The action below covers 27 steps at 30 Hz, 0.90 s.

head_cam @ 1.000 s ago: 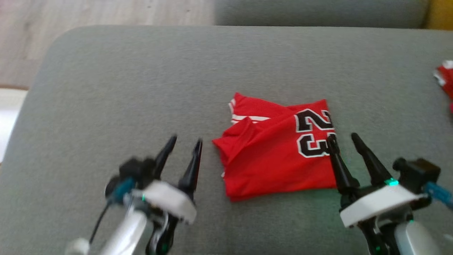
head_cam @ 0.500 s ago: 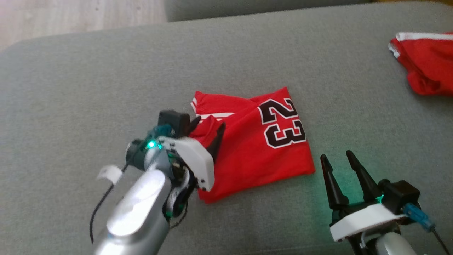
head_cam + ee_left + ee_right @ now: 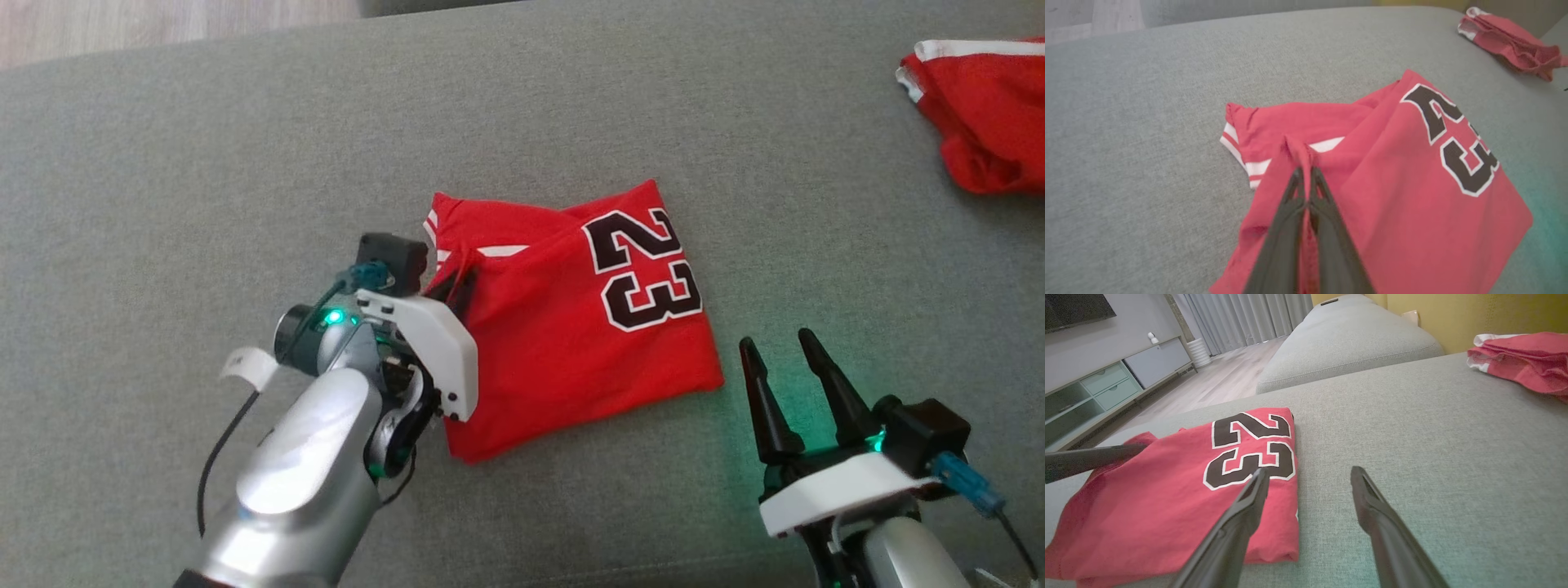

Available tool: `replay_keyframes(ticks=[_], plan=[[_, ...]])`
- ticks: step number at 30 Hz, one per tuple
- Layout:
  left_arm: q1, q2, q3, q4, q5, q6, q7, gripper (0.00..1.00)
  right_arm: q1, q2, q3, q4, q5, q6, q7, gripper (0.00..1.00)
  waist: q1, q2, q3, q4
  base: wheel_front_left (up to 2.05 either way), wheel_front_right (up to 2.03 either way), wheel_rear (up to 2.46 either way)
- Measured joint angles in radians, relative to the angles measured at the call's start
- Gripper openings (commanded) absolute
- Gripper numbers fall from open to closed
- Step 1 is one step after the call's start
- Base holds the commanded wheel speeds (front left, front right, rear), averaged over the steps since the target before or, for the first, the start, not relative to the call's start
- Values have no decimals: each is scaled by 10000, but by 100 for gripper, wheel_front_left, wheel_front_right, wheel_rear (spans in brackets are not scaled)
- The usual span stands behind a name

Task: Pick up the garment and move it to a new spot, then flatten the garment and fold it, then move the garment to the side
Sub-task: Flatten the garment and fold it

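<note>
Your left hand (image 3: 459, 284) is clamped on a pinch of cloth at the left edge of the red jersey (image 3: 571, 351), which lies folded on the grey sofa (image 3: 245, 163); your right hand (image 3: 775, 340) stands with fingers apart nearby.

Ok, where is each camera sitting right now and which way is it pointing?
Head view: from the robot's head, looking down on the grey cushion and folded jersey; shows the left gripper with its forearm, and the right gripper.
Left wrist view: on the left wrist, along the left fingers, which pinch a fold near the jersey's striped edge.
Right wrist view: low over the cushion, along the open right fingers, toward the jersey and a cabinet beyond.
Shared: all three show the jersey and the second red garment.
</note>
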Motion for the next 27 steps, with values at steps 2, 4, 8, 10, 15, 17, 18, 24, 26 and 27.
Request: replay_keyframes(ticks=[2, 4, 8, 10, 15, 17, 18, 24, 26, 27], plan=[[-70, -17, 21, 33, -109, -79, -171, 0, -63, -12, -4, 8, 0, 0, 0, 100, 0, 0, 39, 28, 0, 0, 0], [-81, -40, 54, 102, -236, -100, -330, 0, -117, -25, -23, 8, 0, 0, -2, 100, 0, 0, 78, 63, 0, 0, 0], [-85, -73, 297, 140, -320, -159, -888, 0, -115, -46, -109, 15, 69, 0, -2, 100, 0, 0, 134, 124, 0, 0, 0], [-87, -75, 387, 73, -382, -104, -1252, 0, -115, -52, -186, 13, 69, 0, -2, 100, 0, 0, 155, 164, 0, 0, 0], [-86, -82, 593, 44, -376, 161, -1827, 0, -115, -50, -213, 13, 69, 0, 6, 100, 0, 0, 226, 249, 0, 0, 0], [-86, -104, 596, 165, -366, 207, -2050, 0, -116, -50, -201, 12, 69, 0, 8, 100, 0, 0, 262, 275, 0, 0, 0], [-86, -121, 596, 221, -341, 249, -2220, 0, -117, -50, -196, 12, 69, 0, 8, 100, 0, 0, 279, 286, 0, 0, 0], [-88, -244, 593, 953, -443, 190, -2495, 100, -134, -50, -176, 17, 69, 0, 21, 100, 0, 0, 279, 314, 0, 0, 0], [-90, -251, 593, 995, -443, 190, -2631, 100, -144, -50, -174, 25, 69, 0, 21, 100, 0, 0, 243, 314, 0, 0, 0], [-91, -268, 596, 1012, -443, 192, -2836, 100, -146, -50, -176, 35, 71, 0, 19, 100, 0, 0, 191, 317, 0, 0, 0]])
